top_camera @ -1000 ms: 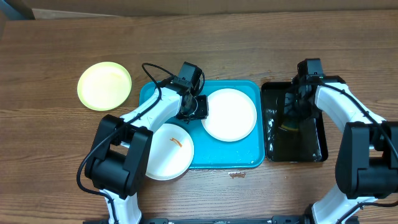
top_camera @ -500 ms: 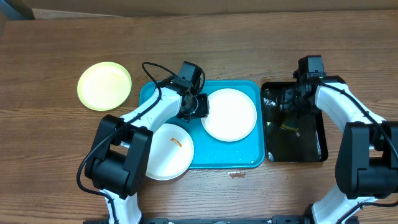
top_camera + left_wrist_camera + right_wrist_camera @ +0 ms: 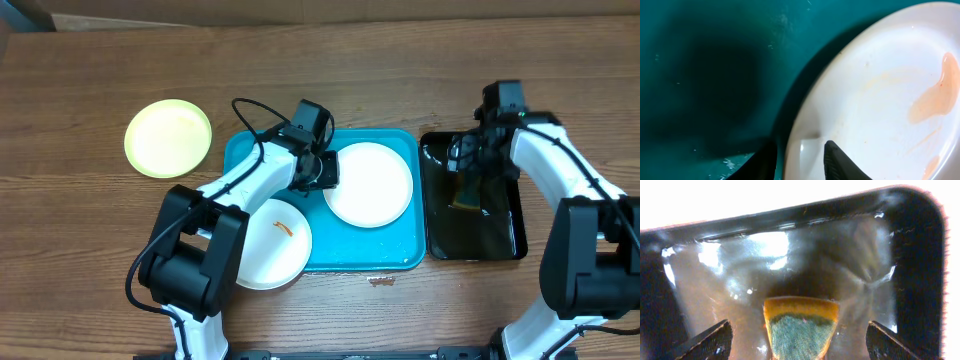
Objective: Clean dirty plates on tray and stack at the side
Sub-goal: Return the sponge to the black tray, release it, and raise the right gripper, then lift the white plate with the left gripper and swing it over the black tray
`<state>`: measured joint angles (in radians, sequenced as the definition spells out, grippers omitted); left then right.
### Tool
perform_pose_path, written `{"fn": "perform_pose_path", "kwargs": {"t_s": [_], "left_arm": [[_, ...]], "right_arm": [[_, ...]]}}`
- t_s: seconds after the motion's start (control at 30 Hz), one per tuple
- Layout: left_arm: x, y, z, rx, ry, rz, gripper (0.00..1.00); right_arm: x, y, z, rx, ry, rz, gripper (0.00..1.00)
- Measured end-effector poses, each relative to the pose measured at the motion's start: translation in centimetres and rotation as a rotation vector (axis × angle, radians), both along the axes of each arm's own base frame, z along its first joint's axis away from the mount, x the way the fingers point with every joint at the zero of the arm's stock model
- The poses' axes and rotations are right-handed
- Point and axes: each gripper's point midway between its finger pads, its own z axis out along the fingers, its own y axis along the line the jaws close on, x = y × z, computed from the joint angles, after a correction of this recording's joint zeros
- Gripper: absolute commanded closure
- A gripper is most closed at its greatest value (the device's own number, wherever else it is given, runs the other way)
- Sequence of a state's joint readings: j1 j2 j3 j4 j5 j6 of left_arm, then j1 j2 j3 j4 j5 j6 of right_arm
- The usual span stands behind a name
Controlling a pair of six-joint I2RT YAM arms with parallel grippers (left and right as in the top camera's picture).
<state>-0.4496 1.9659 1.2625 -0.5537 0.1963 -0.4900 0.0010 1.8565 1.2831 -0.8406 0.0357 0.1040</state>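
Yellow sponge [image 3: 800,317] released in black tray [image 3: 920,280], right hand [image 3: 797,347] newly wide, left hand [image 3: 800,161] closing on white plate [image 3: 880,100]

A: Overhead, we look straight down on the whole worktop [image 3: 400,60] from far off.
B: At the left wrist we hover very close over the turquoise tray [image 3: 690,30], the white plate [image 3: 880,100] filling three o'clock.
A: Overhead shares that plate, near centre. At the right wrist we peer closely down into the black tray [image 3: 920,280], which overhead holds at three o'clock.
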Motion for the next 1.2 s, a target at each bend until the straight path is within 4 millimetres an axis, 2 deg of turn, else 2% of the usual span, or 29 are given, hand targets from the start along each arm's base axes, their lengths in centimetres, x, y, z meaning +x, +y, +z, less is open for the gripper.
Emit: {"fn": "perform_pose_path", "kwargs": {"t_s": [0.17,0.23,0.3,0.53,0.67,0.8,1.0,1.2], "left_arm": [[-0.5,-0.2,-0.4,0.038,-0.009,-0.015,0.78],[-0.5,-0.1,-0.5,0.047,-0.011,-0.015,0.85],[-0.5,0.0,-0.5,0.055,-0.013,-0.017,0.93],[-0.6,0.1,-0.5,0.059,-0.011,-0.020,0.96],[-0.9,0.9,0.0,0.078,0.030,-0.011,0.96],[0.4,2.1,2.3,0.093,0.040,-0.002,0.96],[3.1,3.3,7.4,0.097,0.000,0.013,0.96],[4.6,1.9,11.0,0.104,-0.090,-0.022,0.96]], "right_arm": [[1.2,-1.1,2.4,0.035,-0.022,-0.036,0.08],[1.5,-2.2,3.0,0.044,-0.033,-0.072,0.02],[1.7,-3.9,3.4,0.059,-0.046,-0.132,0.00],[0.0,-8.2,3.2,0.099,-0.012,-0.274,0.00],[-0.2,-9.1,3.3,0.108,-0.015,-0.304,0.00],[-0.3,-9.5,3.3,0.116,-0.017,-0.319,0.00],[-0.3,-9.6,3.3,0.118,-0.017,-0.323,0.00],[-0.1,-9.7,3.3,0.116,-0.026,-0.322,0.00]]}}
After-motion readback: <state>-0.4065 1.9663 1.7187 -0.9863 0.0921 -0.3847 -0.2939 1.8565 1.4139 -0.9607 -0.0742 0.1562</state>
